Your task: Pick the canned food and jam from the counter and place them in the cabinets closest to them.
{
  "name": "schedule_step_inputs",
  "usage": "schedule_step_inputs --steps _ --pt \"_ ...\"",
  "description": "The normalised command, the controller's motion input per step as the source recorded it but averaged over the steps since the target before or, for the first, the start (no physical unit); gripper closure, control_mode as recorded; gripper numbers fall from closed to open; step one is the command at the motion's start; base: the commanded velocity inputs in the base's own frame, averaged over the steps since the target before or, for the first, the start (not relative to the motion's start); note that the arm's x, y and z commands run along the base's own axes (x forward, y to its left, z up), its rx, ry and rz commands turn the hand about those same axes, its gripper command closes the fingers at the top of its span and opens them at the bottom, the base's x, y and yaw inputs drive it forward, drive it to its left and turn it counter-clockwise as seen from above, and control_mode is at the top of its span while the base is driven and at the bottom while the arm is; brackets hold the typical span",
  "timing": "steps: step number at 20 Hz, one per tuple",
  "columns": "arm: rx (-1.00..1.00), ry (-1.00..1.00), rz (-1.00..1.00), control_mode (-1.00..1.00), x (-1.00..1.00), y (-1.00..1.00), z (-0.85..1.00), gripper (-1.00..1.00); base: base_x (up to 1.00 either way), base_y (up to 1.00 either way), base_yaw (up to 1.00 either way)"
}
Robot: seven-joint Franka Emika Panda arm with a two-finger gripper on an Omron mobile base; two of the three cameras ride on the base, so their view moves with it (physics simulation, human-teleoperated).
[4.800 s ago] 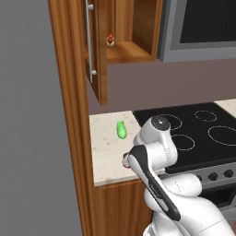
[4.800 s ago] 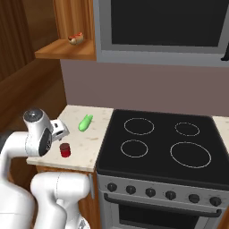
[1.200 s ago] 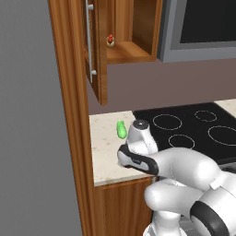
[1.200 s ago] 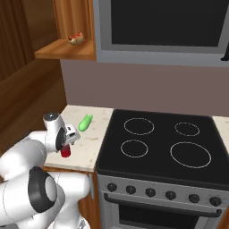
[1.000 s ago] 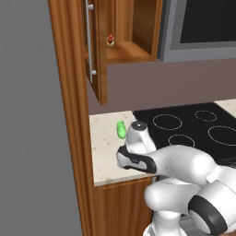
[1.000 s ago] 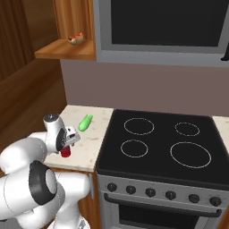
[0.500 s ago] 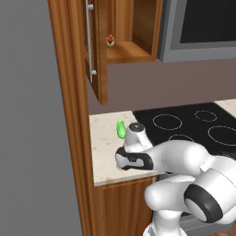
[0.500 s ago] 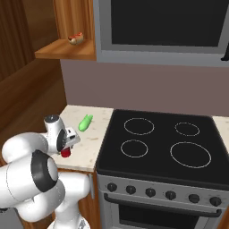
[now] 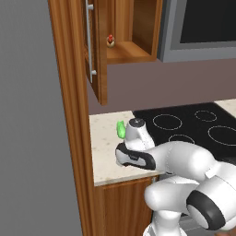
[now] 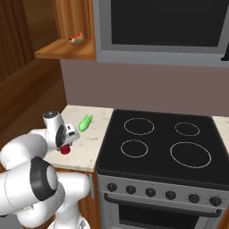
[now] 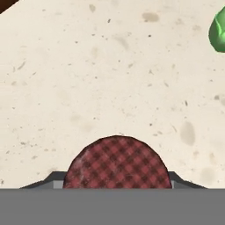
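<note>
With the gripper closed on the jam jar's checked lid, a firm, centred grip should be confirmed before lifting further toward the cabinet.

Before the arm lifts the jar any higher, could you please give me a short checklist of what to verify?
1. Red checkered-lid jar sits between the fingertips of the hand: ok.
2. Fingers firmly clamped on the jar: cannot tell.
3. Green item lies apart from the jar, beyond the hand: ok.
4. Cabinet above the counter stands open: ok.
5. Shelf has room beside the small item already there: ok.
6. Jar held upright just off the counter: ok.
</note>
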Motion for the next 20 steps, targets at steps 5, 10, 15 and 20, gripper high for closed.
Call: schedule_step_inputs --steps 5,10,15,20 --pt "0.00 0.00 -0.08 -1.00 -0.02 0.00 0.54 1.00 0.00 0.00 0.00" --pt "0.00 -0.03 -0.07 -1.00 -0.04 0.00 0.56 1.00 0.00 0.00 0.00" --pt "0.00 -0.03 -0.06 -1.00 -0.05 0.00 0.60 1.00 0.00 0.00 0.00" --pt "0.00 -0.04 -0.05 -1.00 0.00 0.00 0.59 1.00 0.00 0.00 0.00"
